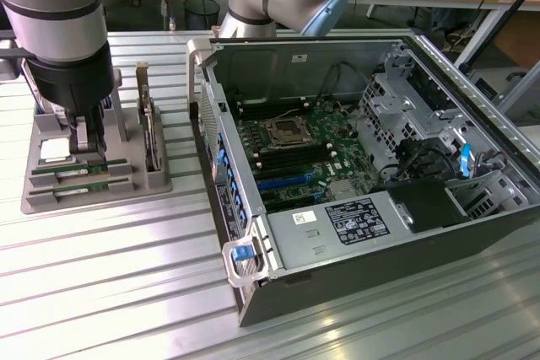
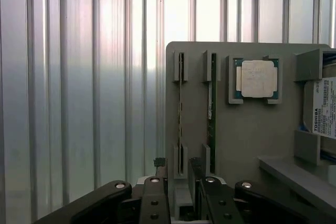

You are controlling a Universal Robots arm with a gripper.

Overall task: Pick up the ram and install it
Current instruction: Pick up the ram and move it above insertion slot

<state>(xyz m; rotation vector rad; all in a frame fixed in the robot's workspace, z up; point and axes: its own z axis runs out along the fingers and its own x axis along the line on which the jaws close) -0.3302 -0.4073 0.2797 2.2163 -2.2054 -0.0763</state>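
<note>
Two ram sticks lie on edge in the slots of a grey holder (image 1: 152, 181) at the exterior view's left: one ram (image 1: 80, 170) nearer the gripper, the other ram (image 1: 84, 190) beside it. My gripper (image 1: 84, 139) hangs just over the holder, close above the sticks. In the wrist view its two black fingers (image 2: 155, 203) stand apart, so my gripper (image 2: 182, 203) is open and holds nothing. One ram (image 2: 181, 114) runs in line with the gap between the fingers, and the second ram (image 2: 211, 114) sits one slot over.
The holder also carries a square silver processor (image 2: 258, 78), a hard drive (image 2: 323, 108) and an upright card with a metal bracket (image 1: 152, 132). An open computer case (image 1: 472, 82) lies at the exterior view's right, its motherboard (image 1: 295, 145) exposed with black memory slots (image 1: 278, 113). The table is ribbed metal (image 1: 110, 276).
</note>
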